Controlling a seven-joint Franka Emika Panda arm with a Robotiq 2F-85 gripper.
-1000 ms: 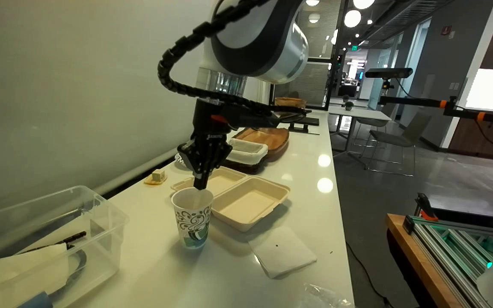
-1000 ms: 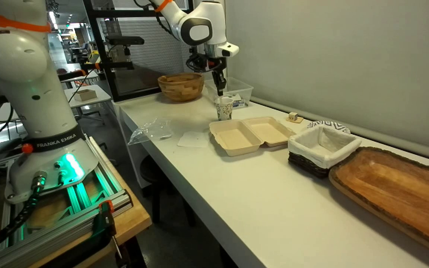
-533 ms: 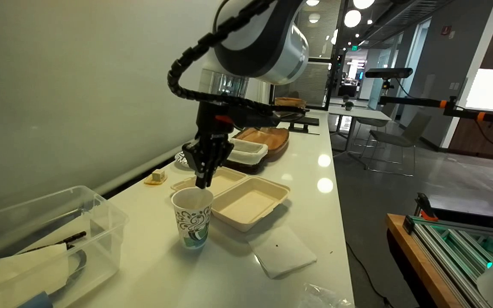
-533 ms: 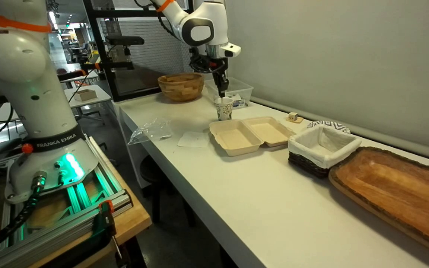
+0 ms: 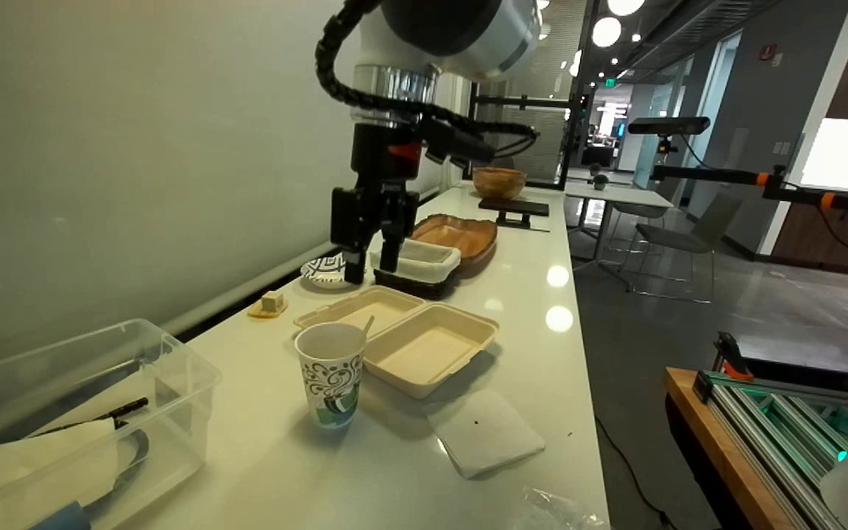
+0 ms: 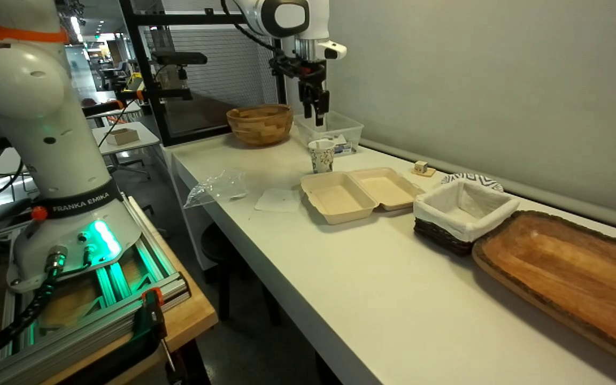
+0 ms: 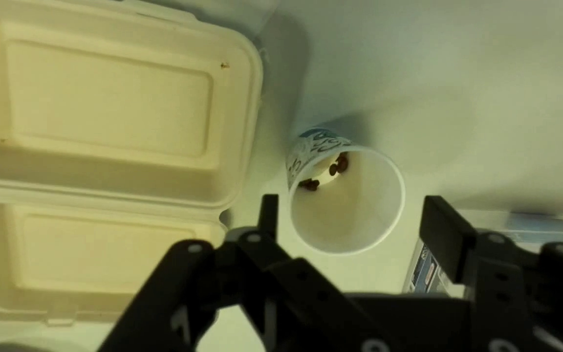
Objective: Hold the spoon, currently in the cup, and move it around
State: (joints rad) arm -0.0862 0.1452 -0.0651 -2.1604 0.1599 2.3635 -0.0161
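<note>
The claw [image 5: 372, 270] has risen above the cup [image 5: 332, 386], jaws now apart, gripping nothing — the spoon [image 5: 369, 326] is tilted in the cup, poking past its right rim in an exterior view. With the hold gone, the moving is likely finished — or needs a fresh grip.

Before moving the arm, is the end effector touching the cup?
Apart: an exterior view shows a clear gap between the end effector and the cup below.

"The cup [image 5: 331, 384] hides your spoon's [image 5: 369, 326] lower end."
"And those brown bits [image 7: 342, 163]?"
"Too small to name; in an exterior view your clear bin [image 5: 187, 430] is cut off at left."
</note>
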